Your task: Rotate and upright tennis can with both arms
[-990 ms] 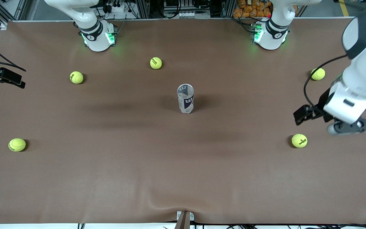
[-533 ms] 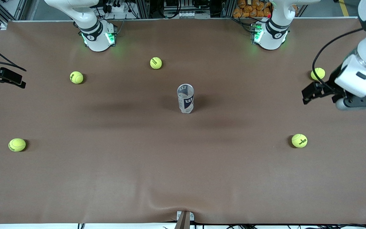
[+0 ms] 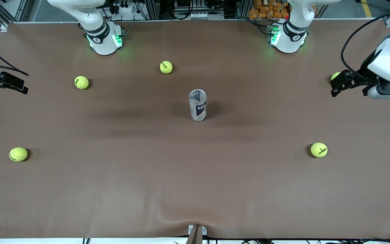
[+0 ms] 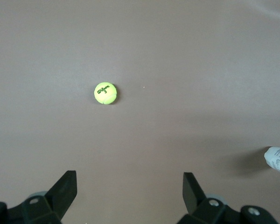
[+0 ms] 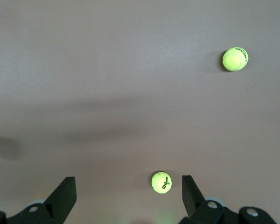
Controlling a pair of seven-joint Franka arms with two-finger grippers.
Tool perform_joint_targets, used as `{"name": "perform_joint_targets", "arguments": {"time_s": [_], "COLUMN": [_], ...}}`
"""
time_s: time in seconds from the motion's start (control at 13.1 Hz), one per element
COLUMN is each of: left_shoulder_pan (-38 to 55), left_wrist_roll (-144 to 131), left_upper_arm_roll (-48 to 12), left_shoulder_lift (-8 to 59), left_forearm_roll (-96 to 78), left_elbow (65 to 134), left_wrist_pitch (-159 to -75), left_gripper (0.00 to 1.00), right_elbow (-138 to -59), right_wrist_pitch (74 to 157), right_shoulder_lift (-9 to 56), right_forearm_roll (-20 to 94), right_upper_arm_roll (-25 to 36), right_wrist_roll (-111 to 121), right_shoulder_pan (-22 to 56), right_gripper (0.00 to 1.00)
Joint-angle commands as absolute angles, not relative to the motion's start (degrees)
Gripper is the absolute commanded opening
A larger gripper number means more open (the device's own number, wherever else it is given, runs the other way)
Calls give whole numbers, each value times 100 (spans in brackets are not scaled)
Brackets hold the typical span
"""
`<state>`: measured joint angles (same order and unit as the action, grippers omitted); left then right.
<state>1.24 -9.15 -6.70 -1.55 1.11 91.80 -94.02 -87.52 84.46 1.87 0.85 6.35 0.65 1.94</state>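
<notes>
Your tennis can [image 3: 197,105] already stands upright in the middle of the bench [image 3: 147,176], apart from every ball. The left gripper [image 4: 129,192] hangs with jaws wide open and empty over the bench top at the left arm's end, above a tennis ball [image 3: 334,76]. The right gripper [image 5: 129,192] is also open, holding nothing, over another ball [image 5: 161,182]. The can looks light, so I think any arm sweeping back through the middle may tip it.

left arm [image 3: 389,61] drew back toward its own end of the table | left gripper [image 4: 129,189], fingers spread, shifted from above the brown mat near one tennis ball [image 3: 319,149] to over another tennis ball [image 3: 334,76], now mostly hidden
</notes>
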Motion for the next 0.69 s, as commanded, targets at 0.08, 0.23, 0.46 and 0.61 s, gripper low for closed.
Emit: {"name": "perform_joint_targets", "arguments": {"time_s": [0.08, 0.23, 0.46, 0.61], "left_shoulder_pan": [114, 114, 105, 105], "left_wrist_roll": [-606, -580, -615, -571], "left_upper_arm_roll": [-510, -492, -483, -291], "left_shoulder_lift": [-299, -281, -299, -299], "left_forearm_roll": [44, 70, 105, 62], "left_elbow": [9343, 9325, 9316, 9299], "left_wrist_pitch": [-9431, -9439, -9439, -9448], "left_gripper": [100, 100, 100, 100], "right_elbow": [-8701, -8701, -8701, -8710], "right_wrist_pitch": [8376, 8376, 8385, 8385], "right_shoulder_lift": [176, 184, 193, 202], "right_forearm_roll": [167, 167, 167, 167], "right_upper_arm_roll": [606, 606, 606, 606], "right_wrist_roll": [70, 79, 79, 114], "right_shoulder_pan": [176, 167, 167, 158], "right_gripper": [100, 100, 100, 100]}}
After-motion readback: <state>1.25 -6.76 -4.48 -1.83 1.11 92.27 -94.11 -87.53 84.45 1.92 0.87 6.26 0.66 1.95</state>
